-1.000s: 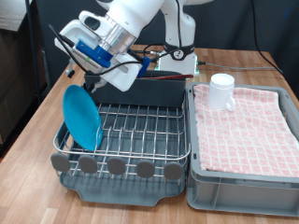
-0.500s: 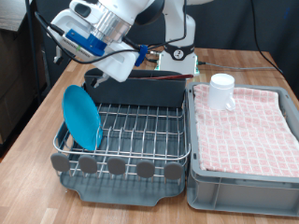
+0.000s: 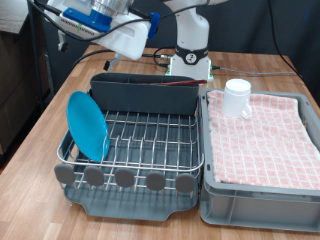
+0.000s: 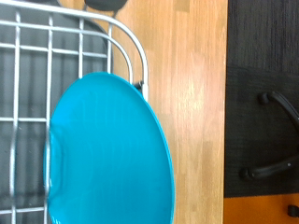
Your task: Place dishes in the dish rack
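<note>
The wooden desk [image 3: 35, 140] carries everything, with the dish rack [image 3: 150, 135] on the exterior view's left and a grey crate [image 3: 262, 180] lined with pink checkered cloth [image 3: 265, 135] just beside it on the right. The rack's silver wire grid sits in a dark grey tray, with a tall grey caddy [image 3: 148, 93] along its far side and round grey knobs [image 3: 124, 179] along its near edge. The robot arm [image 3: 110, 22] is raised at the exterior view's top left, well above the rack; its tool is open, with its fingers wide apart. The blue plate [image 3: 87, 126] stands on edge in the rack's left end, leaning slightly, and fills the wrist view [image 4: 107, 154]. The white mug [image 3: 237, 97] rests upside down on the cloth at the crate's far left corner.
</note>
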Tool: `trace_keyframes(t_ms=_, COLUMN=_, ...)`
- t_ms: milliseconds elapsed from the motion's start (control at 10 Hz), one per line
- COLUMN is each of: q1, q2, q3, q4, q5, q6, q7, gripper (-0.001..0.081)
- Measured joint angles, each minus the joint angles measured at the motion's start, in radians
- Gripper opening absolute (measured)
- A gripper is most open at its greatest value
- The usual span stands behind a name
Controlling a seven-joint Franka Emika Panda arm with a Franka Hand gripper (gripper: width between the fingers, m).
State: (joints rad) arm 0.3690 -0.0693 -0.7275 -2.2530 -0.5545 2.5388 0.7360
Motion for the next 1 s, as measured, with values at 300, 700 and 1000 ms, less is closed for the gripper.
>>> trace_keyframes(t_ms=300, q1=0.017, q2=-0.062, q3=0.042, q4=0.005, q5=0.036, q6=-0.097, q7=-0.014, gripper=0.0803)
trace_keyframes(t_ms=700, q1=0.021, q2=-0.095, q3=0.098, q4=0.001, q5=0.014, q6=-0.170, q7=0.040, gripper=0.0803)
trace_keyframes(t_ms=1000, q1=0.053, q2=-0.111, q3=0.160, q4=-0.028, q5=0.064, q6=-0.251, q7=0.088, gripper=0.0803)
